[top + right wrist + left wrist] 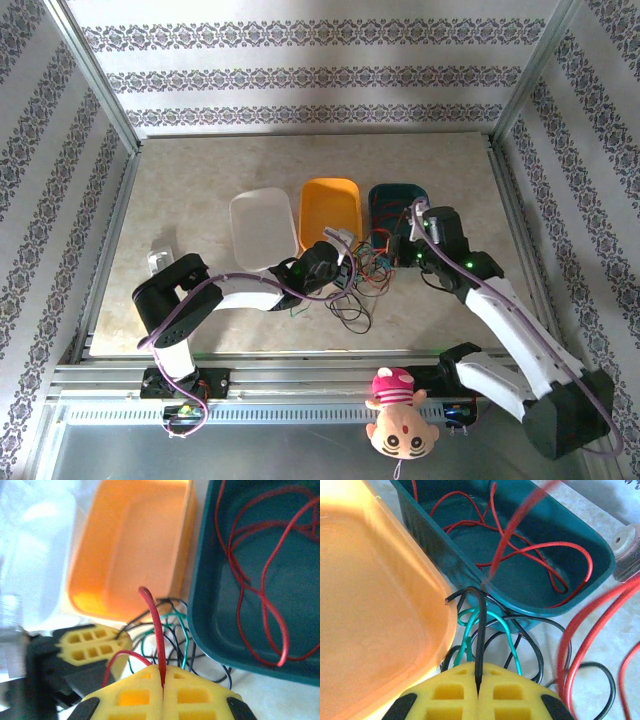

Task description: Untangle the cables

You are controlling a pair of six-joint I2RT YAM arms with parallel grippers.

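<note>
While both arms reached in over the middle of the table [180, 190], you had the left gripper [479, 672] closed tight on a black cable [480, 625]. It rose from between the yellow pads and bent over just beside the orange bin [370, 605]. A green cable [495, 617] arched behind it, and more black loops lay on the table around it. Your right gripper [163, 672] was likewise pinched on a red cable [155, 630], which stood up from the seam of its pads and curled at the tip.

The rest of the cables [362, 280] sat in a loose tangle between the two grippers, just in front of the orange bin and the teal bin [590, 555]. Red loops [250, 580] lay inside the teal bin. I could not tell whether they belonged to the strand you held. The white bin [262, 228] stood to the left of the orange one, touching it.
</note>
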